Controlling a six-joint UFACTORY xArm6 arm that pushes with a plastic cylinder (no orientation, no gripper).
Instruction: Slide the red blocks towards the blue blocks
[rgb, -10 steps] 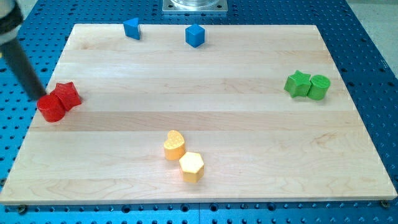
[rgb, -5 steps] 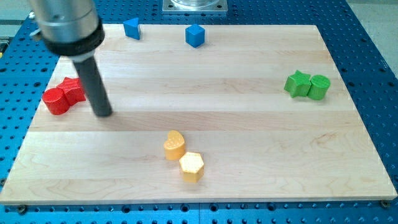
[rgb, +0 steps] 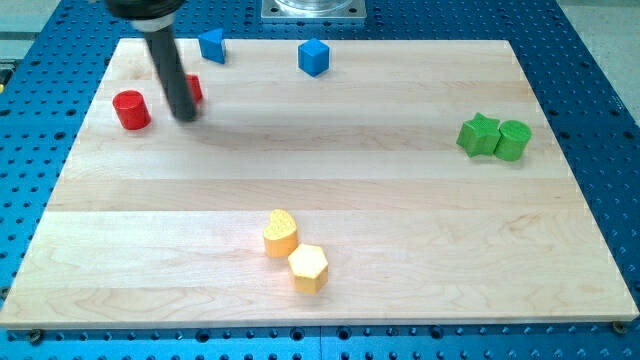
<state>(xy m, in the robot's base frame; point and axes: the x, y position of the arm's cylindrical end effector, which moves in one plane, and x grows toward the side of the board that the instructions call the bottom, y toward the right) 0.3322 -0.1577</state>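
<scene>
Pushing light, rigid, free-sliding red blocks, we set my tip (rgb: 187, 116) against the half-hidden red block (rgb: 194, 88), the red cylinder (rgb: 131, 109) apart; no gripper exists.

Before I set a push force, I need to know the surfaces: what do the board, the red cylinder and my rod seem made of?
The board looks like pale wood, matte: grain and plank seams show. The red cylinder looks like moulded plastic, smooth, uniform in colour; painted wood is possible. The rod, down to my tip, is dark and dull, maybe rubber or coated metal; I cannot tell which. It stands just right of that cylinder, hiding most of another red block.
</scene>
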